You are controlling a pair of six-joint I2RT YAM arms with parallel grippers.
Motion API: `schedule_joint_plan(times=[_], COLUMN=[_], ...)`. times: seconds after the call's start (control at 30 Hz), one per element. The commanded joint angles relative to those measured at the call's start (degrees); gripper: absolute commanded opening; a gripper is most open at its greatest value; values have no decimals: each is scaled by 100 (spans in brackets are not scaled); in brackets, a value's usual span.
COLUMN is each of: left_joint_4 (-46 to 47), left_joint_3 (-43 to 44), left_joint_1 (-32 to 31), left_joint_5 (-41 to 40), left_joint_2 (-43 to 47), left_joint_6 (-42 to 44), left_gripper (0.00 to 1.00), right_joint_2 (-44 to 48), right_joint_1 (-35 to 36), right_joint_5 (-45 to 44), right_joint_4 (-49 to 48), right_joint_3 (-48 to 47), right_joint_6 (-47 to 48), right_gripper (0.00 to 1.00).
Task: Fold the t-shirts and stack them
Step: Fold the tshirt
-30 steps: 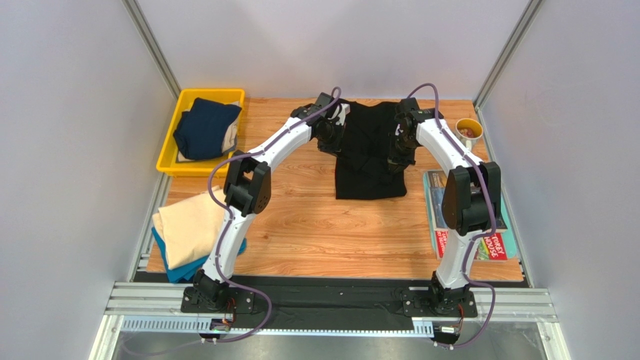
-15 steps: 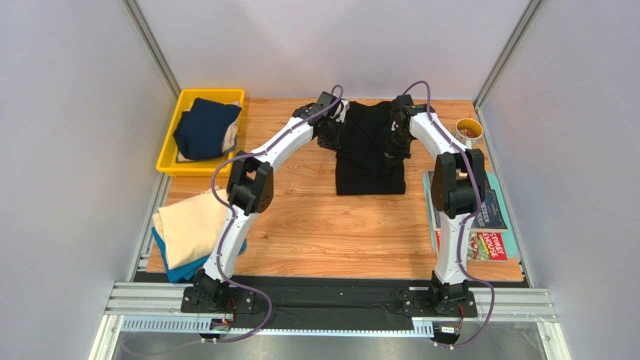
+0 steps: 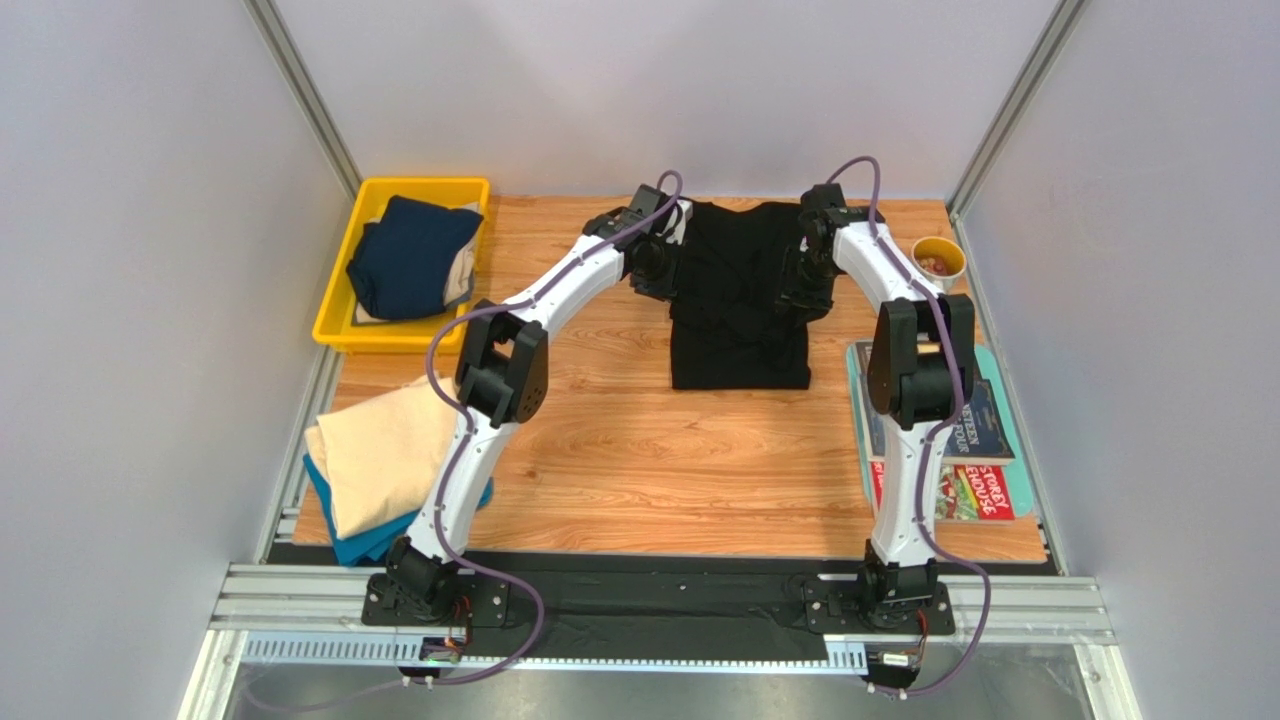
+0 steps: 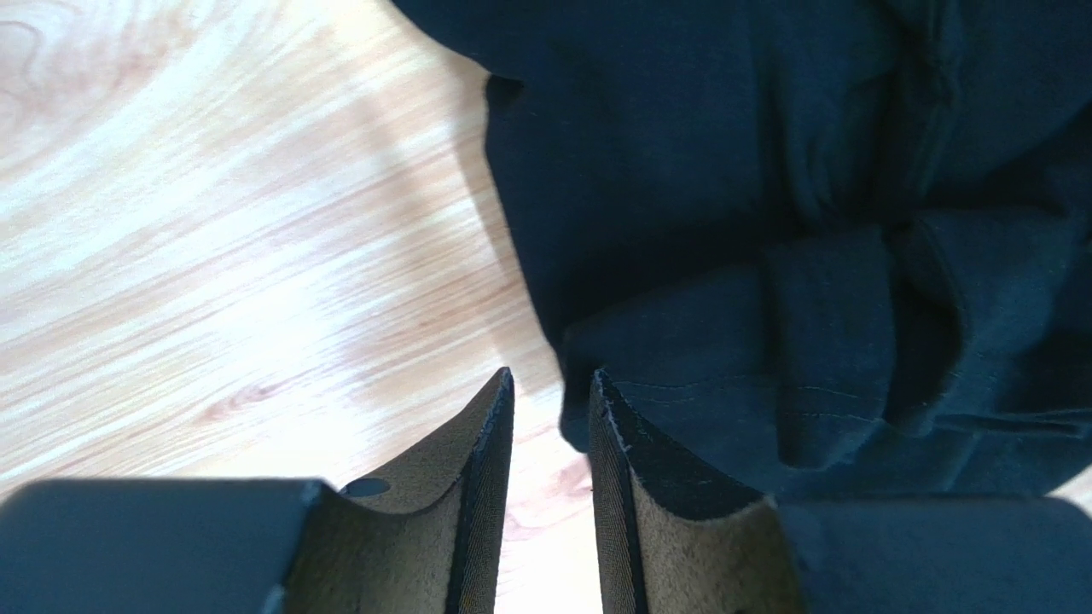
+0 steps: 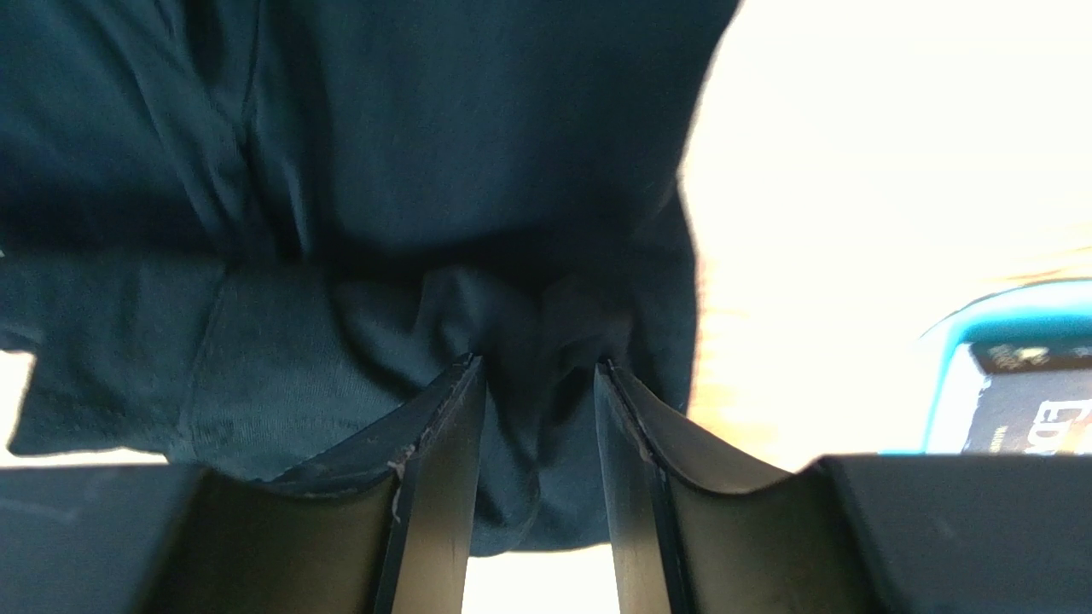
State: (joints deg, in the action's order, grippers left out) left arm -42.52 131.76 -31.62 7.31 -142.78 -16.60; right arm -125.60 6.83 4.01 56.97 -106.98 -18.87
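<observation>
A: Left gripper (image 4: 551, 384): how wide?

B: Jaws parted by a narrow gap with bare wood showing through it; nothing is between them. A folded edge of the black t-shirt (image 3: 736, 323) lies just beside one finger, toward 1 o'clock in the wrist view; I cannot tell whether it touches.

A: And the right gripper (image 5: 538, 365)?

B: Also parted by a narrow gap, and it hangs directly over the black cloth; rumpled fabric fills the view beyond the gap, and I see none pinched between the fingers.

A: Now the scene, biggest first.

B: The wooden table (image 3: 631, 435) fills the cell. The black t-shirt lies at 12 o'clock on it, sleeves tucked in to make a long strip running toward the centre; both arms reach to its far half, one at each side edge.

A: The other shirts?

B: The cream t-shirt (image 3: 376, 450) lies folded at 8 o'clock, on top of the teal t-shirt (image 3: 353, 540), which shows only as a rim beneath it. The navy t-shirt (image 3: 409, 255) lies bunched inside the yellow bin (image 3: 338, 308) at 10 o'clock.

A: Anything smaller?

B: Magazines (image 3: 977, 488) lie at 4 o'clock along the table edge, partly hidden by the right arm; a small yellow cup (image 3: 936, 258) stands at 2 o'clock, near the right arm's wrist.
</observation>
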Motion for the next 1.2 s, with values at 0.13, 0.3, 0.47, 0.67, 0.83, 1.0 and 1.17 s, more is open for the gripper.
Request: schedule_joint_plan(times=[0.13,0.3,0.47,0.67,0.83,1.0,1.17], left_joint_4=[130,577,921,983,992,991,1106], left_joint_3=[-115,-1458,-2322,-2357,-2059,-1830,-1830], left_joint_1=[138,112,-178,-512,-556,-565,-618], left_joint_5=[-380,366,754,965,1167,1317,1299], left_joint_2=[382,1250,1613,1692,1473,1033,735], left_joint_6=[78,26,34,-27,-89,-194,-238], left_gripper=[35,35,35,35,35,34,33], right_joint_2=[-61,105,1009,2073,2540,2620,2366], right_joint_1=[-296,-314,-314,-182,-182,-156,37], right_joint_5=[223,258,232,399,224,442,539], right_joint_4=[-432,-441,-538,-652,-626,-555,-757], right_joint_3=[-297,-96,703,1881,2251,2313,2463], right_joint_6=[-345,-371,-310,-266,-310,-283,-240], right_gripper=[42,43,44,45,45,45,45])
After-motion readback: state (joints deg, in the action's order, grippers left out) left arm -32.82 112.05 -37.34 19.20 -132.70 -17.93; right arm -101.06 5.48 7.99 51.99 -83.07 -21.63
